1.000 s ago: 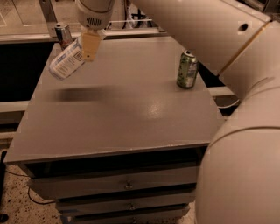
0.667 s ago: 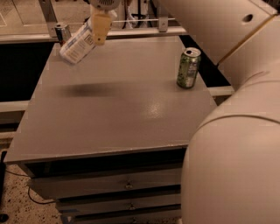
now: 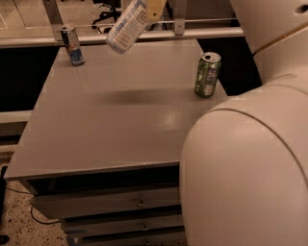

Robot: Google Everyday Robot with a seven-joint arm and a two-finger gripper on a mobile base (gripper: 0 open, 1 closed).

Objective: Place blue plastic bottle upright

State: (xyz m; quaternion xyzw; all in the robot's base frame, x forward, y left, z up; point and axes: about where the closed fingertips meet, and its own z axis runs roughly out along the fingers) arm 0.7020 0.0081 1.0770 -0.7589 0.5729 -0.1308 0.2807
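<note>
The gripper (image 3: 150, 10), at the top edge, is clamped on the blue plastic bottle (image 3: 126, 26), held tilted in the air above the far half of the table (image 3: 110, 134); label print unreadable. Upright: green can (image 3: 207, 74) far right, slim blue-and-silver can (image 3: 72, 44) far left

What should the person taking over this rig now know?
The gripper is at the top edge, above the back of the table, shut on the blue plastic bottle.
The bottle is in the air, tilted, not touching the table.
Others: green can at right, slim blue can at back left, both upright.
Done: bottle lifted. Left: turn it upright, set it on the table, release.
</note>
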